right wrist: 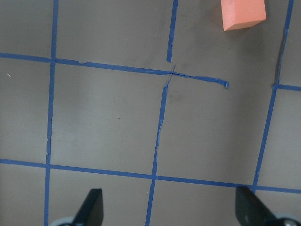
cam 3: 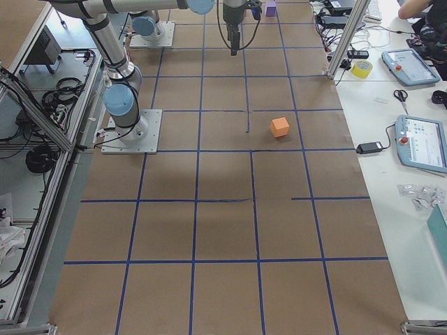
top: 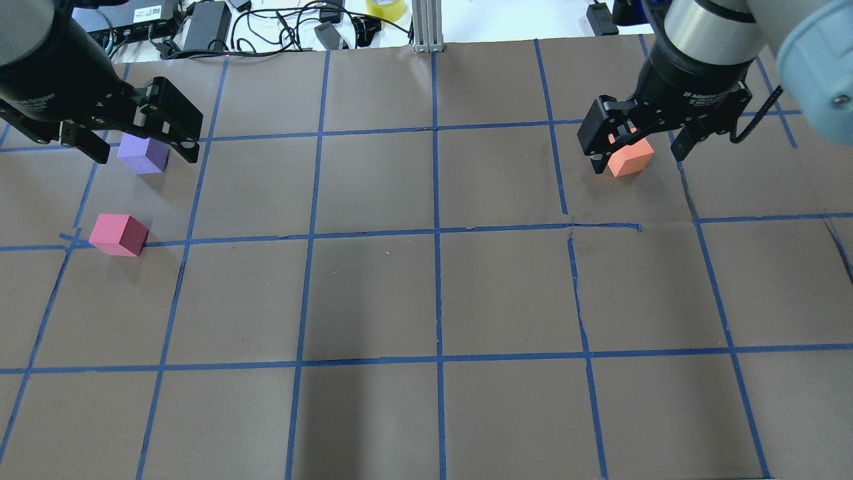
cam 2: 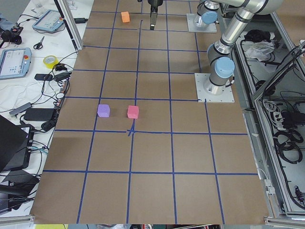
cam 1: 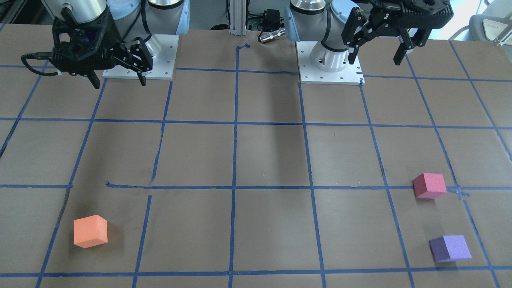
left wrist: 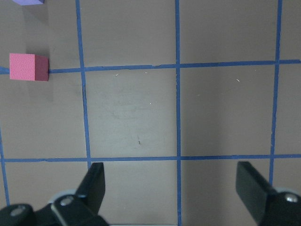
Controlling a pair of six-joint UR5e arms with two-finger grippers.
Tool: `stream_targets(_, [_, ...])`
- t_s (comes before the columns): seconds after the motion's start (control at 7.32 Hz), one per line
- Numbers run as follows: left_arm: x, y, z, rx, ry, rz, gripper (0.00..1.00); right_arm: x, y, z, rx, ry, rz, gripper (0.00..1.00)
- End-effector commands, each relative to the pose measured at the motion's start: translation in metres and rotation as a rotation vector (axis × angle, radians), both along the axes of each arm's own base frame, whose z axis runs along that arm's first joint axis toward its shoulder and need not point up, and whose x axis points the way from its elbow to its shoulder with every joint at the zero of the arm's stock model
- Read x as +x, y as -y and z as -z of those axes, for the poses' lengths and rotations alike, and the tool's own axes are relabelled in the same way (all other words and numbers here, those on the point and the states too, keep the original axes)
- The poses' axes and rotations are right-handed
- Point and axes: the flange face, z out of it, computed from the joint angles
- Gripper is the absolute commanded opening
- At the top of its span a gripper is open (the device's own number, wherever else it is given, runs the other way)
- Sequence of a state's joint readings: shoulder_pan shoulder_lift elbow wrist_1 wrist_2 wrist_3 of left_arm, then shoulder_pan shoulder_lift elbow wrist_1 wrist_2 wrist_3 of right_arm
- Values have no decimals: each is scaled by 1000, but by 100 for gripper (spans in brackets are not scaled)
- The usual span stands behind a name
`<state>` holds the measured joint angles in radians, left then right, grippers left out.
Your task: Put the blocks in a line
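The orange block (cam 1: 90, 231) lies alone on the table on my right side; it also shows in the overhead view (top: 630, 159) and the right wrist view (right wrist: 242, 14). The pink-red block (cam 1: 429, 185) and the purple block (cam 1: 450, 248) lie close together on my left side, apart from each other. Both also show in the overhead view, pink-red (top: 118, 234) and purple (top: 142, 155). My left gripper (cam 1: 375, 60) is open and empty, raised near its base. My right gripper (cam 1: 119, 82) is open and empty, raised near its base. The wrist views show the left fingers (left wrist: 94, 183) and right fingers (right wrist: 91, 207) spread over bare table.
Blue tape lines (top: 436, 233) grid the brown table. Two metal base plates (cam 1: 140, 60) (cam 1: 330, 74) sit at the robot's edge. A metal post (top: 426, 27), cables and a yellow tape roll (top: 385, 8) lie past the far edge.
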<state>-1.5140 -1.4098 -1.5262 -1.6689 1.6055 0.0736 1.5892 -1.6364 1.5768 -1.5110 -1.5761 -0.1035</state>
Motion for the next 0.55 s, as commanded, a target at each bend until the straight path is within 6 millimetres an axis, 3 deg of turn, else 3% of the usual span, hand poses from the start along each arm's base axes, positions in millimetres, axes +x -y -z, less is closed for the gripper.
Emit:
stream_targets(0.0, [0, 0, 0, 2, 0, 0, 100, -2, 0, 1, 1, -4, 2, 100])
stream_targets(0.41, [0, -1, 1, 6, -1, 0, 100, -2, 0, 0, 1, -9, 2, 100])
